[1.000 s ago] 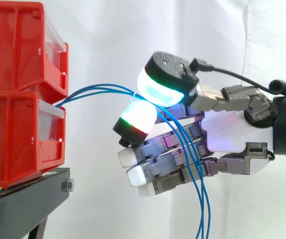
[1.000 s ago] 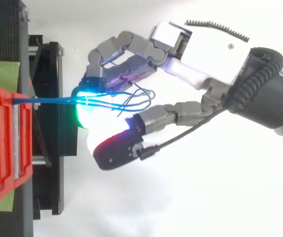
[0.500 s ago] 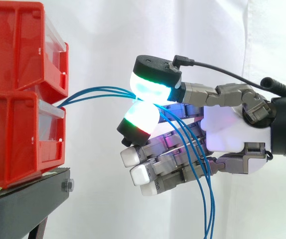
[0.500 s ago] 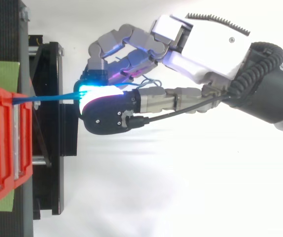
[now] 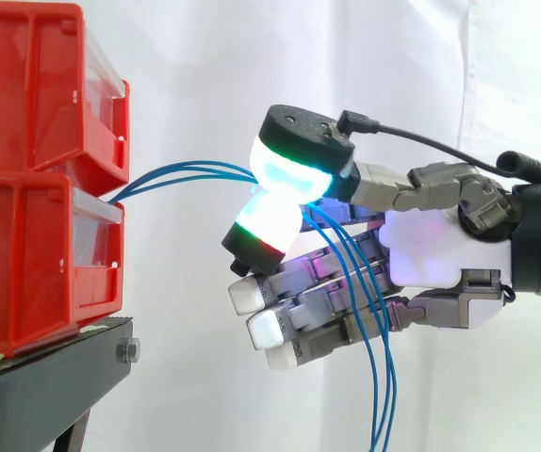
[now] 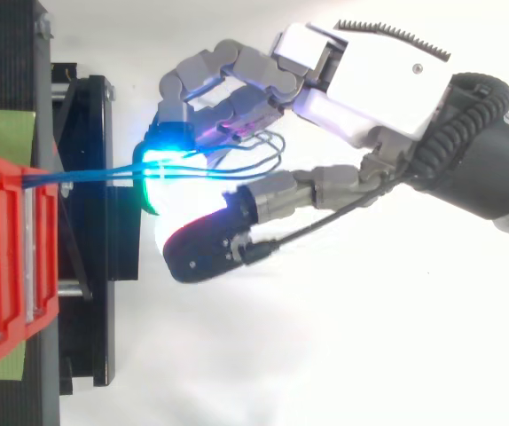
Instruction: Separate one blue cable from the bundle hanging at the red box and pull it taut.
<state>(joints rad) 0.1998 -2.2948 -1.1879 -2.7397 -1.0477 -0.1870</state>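
The hand (image 5: 431, 254) is working among the blue cables (image 5: 181, 171) crossing its front. I cannot tell its grip. Some are looking separated, none taut.

– Entry one: hand (image 5: 431, 259). Pose?
– Reaches in level from the right in the side view, fingertips leading. White palm, grey links.

– Thumb (image 5: 294, 169)?
– Uppermost, stretched forward, black-backed; its pad glows cyan with a green rim. In the side view it meets the pad below; in the top view it lies to one side of that pad.

– Fingers (image 5: 299, 306)?
– Curled. One pad (image 5: 269, 221) glows white with a green and red edge; the lower ones are white. The cables (image 5: 181, 174) pass where it meets the thumb.

– Entry two: wrist (image 6: 485, 151)?
– Black, cylindrical, in line with the palm.
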